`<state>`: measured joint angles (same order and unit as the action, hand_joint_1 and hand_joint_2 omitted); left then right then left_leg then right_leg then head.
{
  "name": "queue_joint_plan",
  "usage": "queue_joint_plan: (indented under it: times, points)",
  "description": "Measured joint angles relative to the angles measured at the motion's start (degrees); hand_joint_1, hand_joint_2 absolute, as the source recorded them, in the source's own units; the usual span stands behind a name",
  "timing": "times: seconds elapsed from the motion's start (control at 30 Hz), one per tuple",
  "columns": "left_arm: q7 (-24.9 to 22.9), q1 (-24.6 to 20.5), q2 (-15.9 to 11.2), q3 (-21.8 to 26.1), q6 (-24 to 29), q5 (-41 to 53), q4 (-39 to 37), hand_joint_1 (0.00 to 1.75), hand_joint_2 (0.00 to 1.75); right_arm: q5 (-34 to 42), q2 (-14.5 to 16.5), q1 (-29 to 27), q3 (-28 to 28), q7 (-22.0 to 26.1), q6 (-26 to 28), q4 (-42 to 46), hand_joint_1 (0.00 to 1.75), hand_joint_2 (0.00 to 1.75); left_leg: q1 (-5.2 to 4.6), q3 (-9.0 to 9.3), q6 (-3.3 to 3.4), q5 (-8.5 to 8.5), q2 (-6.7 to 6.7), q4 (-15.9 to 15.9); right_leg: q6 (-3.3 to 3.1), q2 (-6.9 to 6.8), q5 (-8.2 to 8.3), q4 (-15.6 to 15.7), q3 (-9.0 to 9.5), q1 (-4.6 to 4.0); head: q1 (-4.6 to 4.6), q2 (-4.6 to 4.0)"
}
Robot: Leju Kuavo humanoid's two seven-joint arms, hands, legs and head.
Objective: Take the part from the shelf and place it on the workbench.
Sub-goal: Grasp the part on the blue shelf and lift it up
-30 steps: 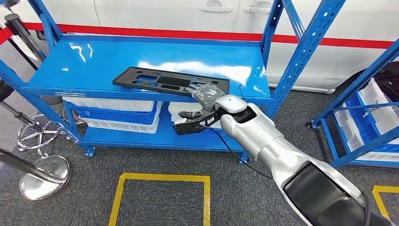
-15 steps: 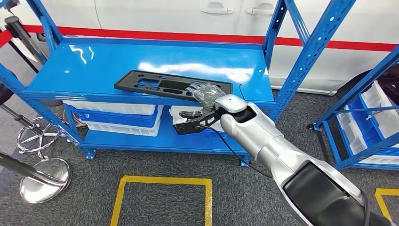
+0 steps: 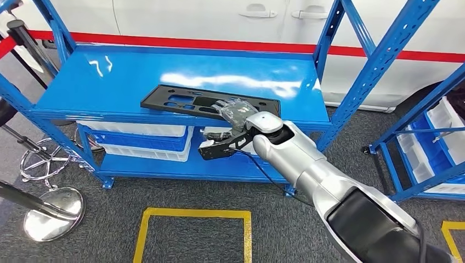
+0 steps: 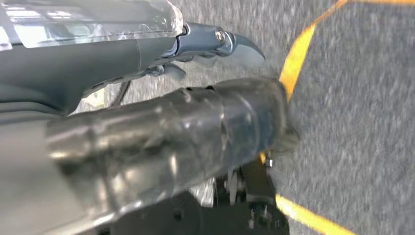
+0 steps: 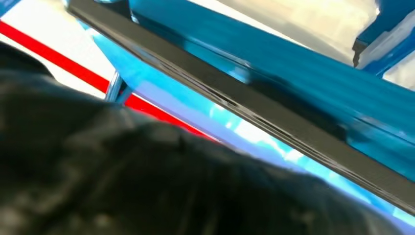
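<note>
One right hand [image 3: 237, 111] – fingers over part [image 3: 181, 101], grip unclear | white bins [image 3: 143, 137] beneath | left hand [image 4: 161, 142] unclear

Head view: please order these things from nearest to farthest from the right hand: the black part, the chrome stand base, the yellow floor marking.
1. black part, on the shelf top, at the right hand.
2. yellow floor marking, on the carpet below.
3. chrome stand base, far left on the floor.

head: high, looks forward-down at shelf [image 3: 181, 76] | right wrist: very near part [image 5: 274, 115], shared with head | left wrist: faces floor [image 4: 362, 122]
</note>
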<state>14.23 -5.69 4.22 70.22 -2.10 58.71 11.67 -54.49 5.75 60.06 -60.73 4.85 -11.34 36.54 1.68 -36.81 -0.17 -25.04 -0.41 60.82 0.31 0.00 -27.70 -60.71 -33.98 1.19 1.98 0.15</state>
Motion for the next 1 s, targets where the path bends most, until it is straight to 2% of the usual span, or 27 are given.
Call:
queue_joint_plan:
  times: [0.07, 0.1, 0.17, 0.2, 0.23, 0.27, 0.3, 0.37, 0.4, 0.43, 0.47, 0.53, 0.57, 0.6, 0.67, 0.7, 0.73, 0.77, 0.8, 0.83, 0.87, 0.9, 1.0]
  points:
    - [0.0, 0.1, 0.0, 0.0, 0.0, 0.0, 0.0, 0.00, 0.00, 0.0, 0.0, 0.1, -0.1, 0.0, 0.0, 0.0, 0.00, 0.00, 0.06, 0.29, 0.79, -0.11, 0.03, -0.1, 0.32, -0.02, -1.68, -2.8, -1.17, 0.11, -0.03, 0.00]
    - [0.0, 0.1, 0.0, 0.0, 0.0, 0.0, 0.0, 0.00, 0.00, 0.0, 0.0, 0.1, -0.1, 0.0, 0.0, 0.0, 0.00, 0.00, 0.02, 0.43, 1.06, -0.21, 0.05, -0.2, 0.43, -0.03, -3.08, -5.6, -2.51, 0.10, -0.04, 0.00]
    - [0.0, 0.1, 0.0, 0.0, 0.0, 0.0, 0.0, 0.00, 0.00, 0.0, 0.0, 0.0, -0.2, 0.0, 0.0, -0.1, 0.00, 0.00, -0.28, 0.57, 1.42, -0.42, 0.04, -0.2, 0.40, -0.03, -5.80, -13.0, -6.56, 0.01, -0.06, 0.00]
    - [0.0, 0.1, 0.0, 0.0, 0.0, 0.0, 0.0, 0.00, 0.00, 0.0, 0.0, -0.2, -0.3, 0.0, 0.0, -0.2, 0.00, 0.00, -0.49, 0.68, 1.56, -0.51, 0.00, -0.2, 0.21, -0.03, -6.03, -15.3, -8.02, -0.12, -0.05, 0.00]
    - [0.0, 0.1, 0.0, 0.0, 0.0, 0.0, 0.0, 0.00, 0.00, 0.0, -0.1, -0.3, -0.4, 0.0, 0.0, -0.3, 0.00, 0.00, -0.74, 0.84, 1.72, -0.62, -0.05, -0.2, -0.19, -0.01, -5.20, -15.7, -8.67, -0.35, -0.05, 0.00]
    - [0.0, 0.1, 0.0, 0.0, 0.0, 0.1, 0.0, 0.00, 0.00, 0.0, -0.1, -0.4, -0.5, 0.0, 0.1, -0.4, 0.00, 0.00, -1.00, 1.07, 1.84, -0.73, -0.10, -0.2, -0.82, 0.02, -3.29, -13.7, -8.09, -0.68, -0.05, 0.00]
    - [0.0, 0.1, 0.0, 0.0, 0.0, 0.1, 0.0, 0.00, 0.00, 0.0, -0.1, -0.4, -0.5, 0.1, 0.1, -0.4, 0.00, 0.00, -1.24, 1.32, 1.96, -0.85, -0.14, -0.2, -1.70, 0.05, -0.87, -9.9, -6.63, -1.16, -0.05, 0.00]
    - [0.0, 0.1, 0.2, 0.0, -0.1, 0.1, 0.0, 0.00, 0.00, 0.0, -0.1, -0.4, -0.7, 0.1, 0.2, -0.5, 0.00, 0.00, -1.43, 1.61, 1.98, -1.01, -0.16, -0.4, -3.73, 0.03, 2.01, -3.1, -3.72, -2.03, 0.04, 0.00]
    - [-0.1, 0.1, 0.4, 0.0, -0.1, 0.1, 0.0, 0.00, 0.00, 0.0, -0.1, -0.4, -0.7, 0.1, 0.2, -0.5, 0.00, 0.00, -1.34, 1.63, 1.86, -1.03, -0.12, -0.5, -4.41, 0.03, 2.39, -1.1, -2.91, -2.42, 0.04, 0.00]
    - [-0.1, 0.1, 0.5, 0.0, -0.1, 0.1, 0.0, 0.00, 0.00, 0.0, -0.1, -0.4, -0.8, 0.2, 0.2, -0.6, 0.00, 0.00, -1.22, 1.66, 1.68, -1.00, -0.06, -0.6, -4.80, 0.01, 2.19, -0.4, -2.59, -2.65, 0.02, 0.00]
    - [-0.2, 0.0, 0.4, 0.0, -0.1, 0.1, 0.0, 0.00, 0.00, 0.0, -0.1, -0.4, -0.9, 0.2, 0.2, -0.7, 0.00, 0.00, -1.22, 1.82, 1.44, -0.94, -0.03, -0.9, -4.89, 0.04, 2.32, 0.2, -2.32, -2.76, -0.04, 0.00]
    - [-0.2, 0.0, 0.4, 0.1, -0.1, 0.1, 0.1, 0.00, 0.00, 0.0, -0.1, -0.4, -1.0, 0.2, 0.2, -0.7, 0.00, 0.00, -1.35, 2.15, 0.96, -1.27, 0.08, -1.1, -4.52, -0.09, 2.86, 2.1, -1.00, -2.16, -0.08, 0.00]
    - [-0.2, 0.0, 0.4, 0.1, -0.1, 0.1, 0.1, 0.00, 0.00, 0.0, -0.1, -0.3, -1.0, 0.2, 0.2, -0.7, 0.00, 0.00, -1.43, 1.78, 0.69, -2.06, 0.09, 0.0, -4.32, -0.17, 3.21, 3.1, -0.26, -1.80, -0.03, 0.00]
    - [-0.3, 0.0, 0.3, 0.1, -0.1, 0.1, 0.1, 0.00, 0.00, 0.0, 0.0, -0.3, -1.0, 0.3, 0.2, -0.8, 0.00, 0.00, -1.39, 0.71, 0.41, -3.35, 0.09, 2.3, -4.09, -0.28, 3.46, 3.8, 0.34, -1.49, 0.01, 0.00]
    - [-0.3, 0.0, 0.3, 0.2, -0.1, 0.1, 0.1, 0.00, 0.00, 0.0, 0.0, -0.4, -1.1, 0.4, 0.2, -0.9, 0.00, 0.00, -1.08, -2.81, -0.26, -6.16, 0.09, 9.1, -4.01, -0.35, 3.41, 4.0, 0.64, -1.44, 0.08, 0.00]
    - [-0.3, 0.1, 0.3, 0.2, -0.1, 0.1, 0.1, 0.00, 0.00, 0.0, 0.0, -0.6, -1.2, 0.4, 0.2, -1.0, 0.00, 0.00, -0.83, -4.29, -0.64, -6.66, 0.10, 11.6, -3.89, -0.38, 3.23, 3.8, 0.67, -1.38, 0.08, 0.00]
    - [-0.3, 0.1, 0.3, 0.2, -0.1, 0.1, 0.1, 0.00, 0.00, 0.0, 0.0, -0.8, -1.2, 0.4, 0.2, -1.0, 0.00, 0.00, -0.57, -4.89, -1.02, -6.09, 0.13, 12.2, -3.68, -0.39, 2.98, 3.6, 0.69, -1.27, 0.08, 0.00]
    - [-0.3, 0.1, 0.2, 0.2, -0.1, 0.1, 0.1, 0.00, 0.00, 0.0, 0.0, -0.9, -1.3, 0.4, 0.2, -1.1, 0.00, 0.00, -0.29, -4.45, -1.40, -4.51, 0.17, 10.8, -3.38, -0.36, 2.65, 3.2, 0.71, -1.10, 0.09, 0.00]
    - [-0.3, 0.2, 0.1, 0.2, -0.1, 0.1, 0.1, 0.00, 0.00, 0.0, 0.0, -0.9, -1.3, 0.4, 0.2, -1.2, 0.00, 0.00, -0.01, -3.08, -1.74, -2.30, 0.24, 7.5, -3.00, -0.32, 2.19, 2.6, 0.72, -0.89, 0.09, 0.00]
    - [-0.3, 0.2, 0.1, 0.2, -0.1, 0.1, 0.1, 0.00, 0.00, 0.0, 0.0, -0.9, -1.4, 0.4, 0.2, -1.2, 0.00, 0.00, 0.12, -1.56, -1.99, -0.88, 0.29, 4.3, -2.54, -0.28, 1.67, 2.0, 0.62, -0.75, 0.10, 0.00]
    - [-0.4, 0.2, 0.1, 0.2, -0.1, 0.1, 0.1, 0.00, 0.00, 0.0, 0.0, -0.9, -1.4, 0.5, 0.2, -1.2, 0.00, 0.00, 0.15, -0.32, -1.88, -0.02, 0.27, 1.7, -2.09, -0.22, 1.17, 1.2, 0.37, -0.75, 0.10, 0.00]
    - [-0.4, 0.1, 0.1, 0.2, -0.1, 0.1, 0.1, 0.00, 0.00, 0.0, 0.0, -0.9, -1.4, 0.5, 0.2, -1.2, 0.00, 0.00, 0.13, 0.34, -1.54, 0.14, 0.23, 0.2, -1.70, -0.18, 0.79, 0.6, 0.11, -0.82, 0.10, 0.00]
    - [-0.5, 0.0, 0.0, 0.3, -0.1, 0.1, 0.1, 0.00, 0.00, 0.0, 0.0, -0.9, -1.6, 0.7, 0.2, -1.2, 0.00, 0.00, -0.07, 0.44, 0.05, -0.37, 0.06, 0.0, -1.06, -0.12, 0.36, 0.0, -0.23, -0.97, 0.10, 0.00]
